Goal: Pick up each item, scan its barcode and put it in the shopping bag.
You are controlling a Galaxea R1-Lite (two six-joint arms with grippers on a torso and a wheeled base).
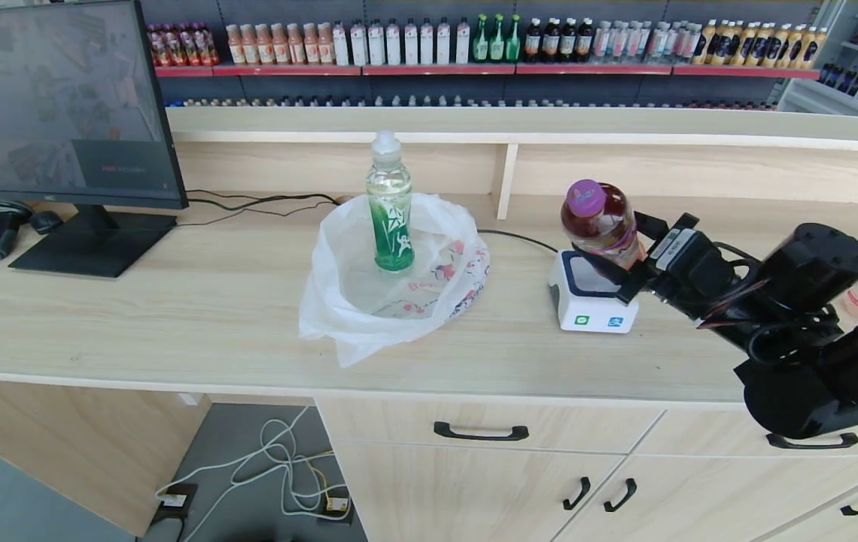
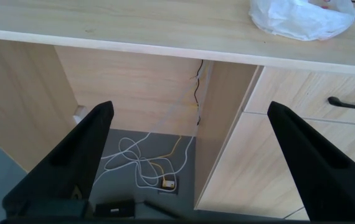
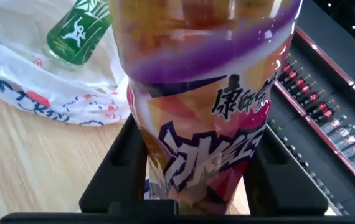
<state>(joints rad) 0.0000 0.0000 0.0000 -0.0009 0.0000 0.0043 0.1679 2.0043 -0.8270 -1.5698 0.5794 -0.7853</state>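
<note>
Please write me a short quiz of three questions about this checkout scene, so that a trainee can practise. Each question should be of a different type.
1. True or false: the tall clear bottle with the green label lies flat outside the white plastic shopping bag.
2. The right gripper is shut on the purple-capped bottle of reddish drink. Where is it holding this bottle?
A) inside the bag
B) at the small white box scanner
C) on a shelf
3. Fill in: the left gripper is ___ and holds nothing.
Key: 1 false, it stands upright in the bag; 2 B; 3 open.
</note>
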